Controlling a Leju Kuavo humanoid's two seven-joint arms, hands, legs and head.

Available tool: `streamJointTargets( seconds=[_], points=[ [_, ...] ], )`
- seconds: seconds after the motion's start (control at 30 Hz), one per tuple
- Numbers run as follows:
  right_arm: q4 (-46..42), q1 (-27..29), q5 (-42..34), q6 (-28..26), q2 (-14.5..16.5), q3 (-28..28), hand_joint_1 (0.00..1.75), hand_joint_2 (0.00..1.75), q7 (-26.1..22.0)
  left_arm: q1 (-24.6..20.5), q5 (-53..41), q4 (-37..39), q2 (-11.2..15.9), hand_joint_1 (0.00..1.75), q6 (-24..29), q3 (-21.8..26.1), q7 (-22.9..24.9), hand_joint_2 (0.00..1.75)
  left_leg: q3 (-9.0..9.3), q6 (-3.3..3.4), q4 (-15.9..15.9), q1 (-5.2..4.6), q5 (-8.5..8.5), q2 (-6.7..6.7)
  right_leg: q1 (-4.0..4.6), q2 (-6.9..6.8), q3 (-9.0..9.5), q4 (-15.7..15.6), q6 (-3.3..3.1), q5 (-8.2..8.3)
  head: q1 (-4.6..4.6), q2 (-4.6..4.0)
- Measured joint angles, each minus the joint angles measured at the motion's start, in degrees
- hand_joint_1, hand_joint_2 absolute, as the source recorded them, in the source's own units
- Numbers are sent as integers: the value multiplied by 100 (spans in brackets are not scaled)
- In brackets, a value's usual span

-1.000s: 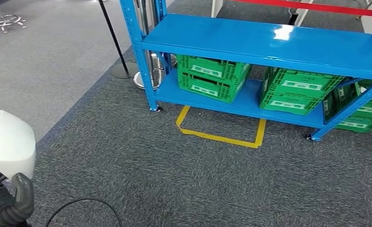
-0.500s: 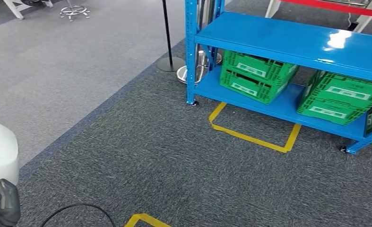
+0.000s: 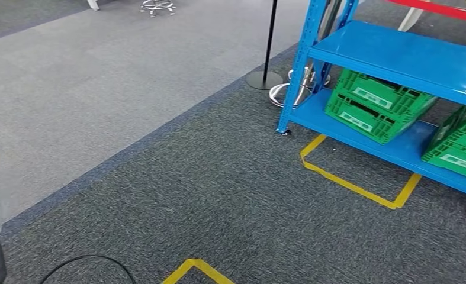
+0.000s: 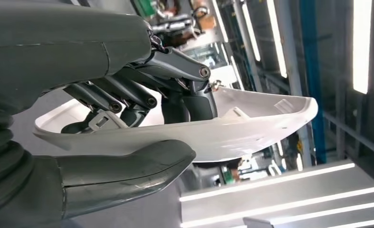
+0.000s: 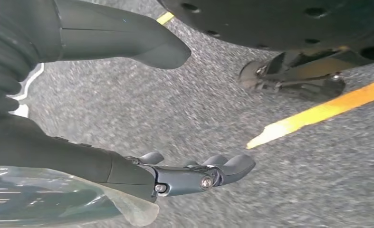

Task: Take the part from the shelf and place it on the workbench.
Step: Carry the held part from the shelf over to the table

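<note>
Grey carpet (image 3: 230, 195) underfoot, blue shelf (image 3: 408, 59) with green crates (image 3: 375, 103) at the far right, white curved part (image 4: 232, 128) gripped in the left hand (image 4: 142, 118) between thumb and fingers, right hand (image 5: 175, 171) hanging over the carpet, fingers apart, holding nothing

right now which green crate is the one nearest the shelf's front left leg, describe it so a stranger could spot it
Start at the blue shelf on the right of the head view and drop to its bottom board. The green crate is the one closest to the upright blue leg standing beside the yellow floor tape. Unlike its neighbour, cut off by the picture's right edge, it shows whole, white labels facing out.
</note>
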Motion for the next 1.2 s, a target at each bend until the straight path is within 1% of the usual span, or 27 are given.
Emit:
streamJointTargets(
  seconds=[0.03, 0.07, 0.1, 0.13, 0.2, 0.23, 0.3, 0.33, 0.37, 0.4, 0.43, 0.5, 0.53, 0.57, 0.63, 0.7, 0.77, 0.8, 0.83, 0.87, 0.9, 0.93, 1.0, 1.07, 1.13, 1.17, 1.2],
  points=[
    [3, 0, 3, 4, -2, 7, 0, 175, 4, 2, 2, -17, -2, 175, -2, 16, 1, 175, -48, -25, 40, 3, -1, -62, -4, 82, 74, -149, -7, 0, -4, 0],
    [6, -2, 5, 8, -4, 16, 0, 175, 9, 7, 2, -33, -3, 175, -4, 32, 1, 175, -99, -56, 69, 11, 9, -124, -3, 90, 102, -187, -11, -38, -8, 0],
    [7, -4, 8, 10, -4, 25, 0, 175, 14, 15, 1, -49, -4, 175, -5, 50, 2, 175, -144, -87, 84, 21, 23, -189, -1, 30, 119, -216, -27, -54, -8, 0],
    [7, -8, 9, 11, -3, 34, 0, 175, 19, 23, 1, -63, -5, 175, -5, 68, 2, 175, -176, -122, 112, 25, 10, -170, -5, -39, 122, -220, -50, -43, -13, 0],
    [8, -7, 9, 3, -2, 44, 0, 175, 19, 22, 0, -89, -5, 175, 1, 96, 2, 175, -311, -192, 405, 23, -174, 59, -21, -193, 139, -253, -102, -29, -30, 0],
    [9, -2, 8, -3, -2, 46, 0, 175, 19, 18, 0, -97, -5, 175, 8, 106, 2, 175, -449, -226, 721, 33, -348, 223, -20, -278, 148, -258, -120, -32, -38, 0],
    [12, 12, 6, -11, -5, 48, 0, 175, 19, 11, -6, -102, -5, 175, 35, 121, 2, 175, -805, -284, 1486, 71, -669, 367, -7, -457, 153, -256, -138, -45, -46, 0],
    [12, 15, 4, -11, -5, 50, 0, 175, 19, 14, -10, -103, -4, 175, 64, 126, 2, 175, -908, -301, 1705, 87, -709, 385, -2, -545, 156, -255, -139, -50, -45, 0],
    [13, 12, 2, -9, -6, 54, 0, 175, 17, 15, -14, -108, -3, 175, 98, 129, 2, 175, -911, -311, 1716, 99, -639, 398, -1, -626, 162, -254, -137, -54, -45, 0],
    [12, 6, -1, -8, -6, 58, 0, 175, 14, 17, -17, -116, -1, 175, 136, 129, 2, 175, -800, -312, 1494, 105, -468, 425, 0, -699, 172, -253, -132, -59, -45, 0],
    [11, -1, -2, -5, -6, 63, 0, 175, 11, 17, -21, -132, 1, 175, 169, 129, 2, 175, -598, -303, 1096, 105, -246, 499, 0, -763, 188, -253, -123, -67, -45, 0],
    [11, -13, -7, -3, -6, 72, 0, 175, 3, 4, -41, -161, 2, 175, 225, 126, 2, 175, -246, -249, 378, 62, 3, 728, 19, -876, 203, -250, -81, -83, -48, 0],
    [12, -17, -11, 2, -6, 74, 0, 175, 1, -2, -58, -171, 2, 175, 264, 119, 2, 175, -170, -208, 192, 37, 36, 805, 31, -931, 206, -247, -52, -88, -46, 0],
    [13, -21, -15, 7, -6, 74, 0, 175, -2, -3, -79, -176, 5, 175, 321, 110, 2, 175, -176, -166, 150, 10, 14, 819, 41, -987, 207, -248, -21, -86, -47, 0],
    [13, -38, -20, 14, -8, 75, 0, 175, -4, 11, -110, -191, 14, 175, 469, 84, 2, 175, -218, -71, 121, 7, 56, 712, 33, -1048, 211, -248, 48, -94, -48, 0],
    [13, -49, -23, 14, -13, 77, 0, 175, -8, 13, -124, -220, 27, 175, 623, 38, 1, 175, -236, 19, 80, 27, 112, 604, 17, -803, 113, -32, 95, -277, -29, 0],
    [13, -34, -23, 16, -17, 79, 0, 175, -10, 8, -127, -239, 48, 175, 744, -22, -1, 175, -267, 80, 67, 23, 154, 491, 15, -476, -194, 661, 96, -670, -3, 0],
    [14, -22, -21, 17, -17, 81, 0, 175, -9, 9, -127, -241, 57, 175, 783, -43, -1, 175, -286, 98, 68, 9, 168, 426, 17, -413, -379, 1067, 89, -838, 0, 0],
    [14, -9, -19, 18, -19, 84, 0, 175, -7, 13, -127, -241, 66, 175, 809, -60, -1, 175, -299, 110, 69, -8, 180, 355, 21, -389, -517, 1355, 79, -915, -1, 0],
    [15, 0, -17, 18, -21, 85, 0, 175, -5, 15, -127, -242, 76, 175, 828, -71, -1, 175, -306, 115, 70, -22, 190, 279, 26, -379, -559, 1428, 64, -873, -1, 0],
    [16, 4, -17, 16, -24, 86, 0, 175, -3, 16, -126, -243, 87, 175, 845, -79, -1, 175, -306, 112, 73, -32, 199, 199, 32, -362, -484, 1258, 43, -718, -1, 0],
    [16, 4, -17, 15, -26, 86, 0, 175, -2, 19, -124, -246, 99, 175, 866, -89, -1, 175, -304, 105, 77, -37, 206, 120, 39, -312, -314, 897, 17, -497, 0, 0],
    [20, 1, -20, 12, -29, 87, 0, 175, -1, 20, -120, -255, 127, 175, 912, -110, 0, 175, -321, 78, 108, -43, 214, -17, 36, -18, 49, 107, -30, -188, -4, 0],
    [22, 2, -27, 10, -31, 88, 0, 175, 1, 27, -119, -263, 158, 175, 945, -123, 1, 175, -375, 21, 140, -35, 232, -147, 38, 175, 197, -226, -50, -148, -7, 0],
    [21, 2, -33, 9, -28, 88, 0, 175, 1, 45, -120, -270, 185, 175, 959, -127, 0, 175, -428, -47, 159, -15, 257, -271, 43, 56, 239, -256, -79, -136, -6, 0],
    [21, 0, -35, 9, -26, 88, 0, 175, 1, 56, -121, -276, 198, 175, 962, -127, 1, 175, -457, -76, 206, -16, 230, -221, 35, -24, 260, -268, -103, -119, -11, 0],
    [20, -3, -35, 6, -23, 88, 0, 175, -1, 63, -121, -284, 212, 175, 965, -128, 1, 175, -521, -107, 347, -17, 134, -94, 26, -112, 276, -283, -128, -102, -22, 0]
  ],
)
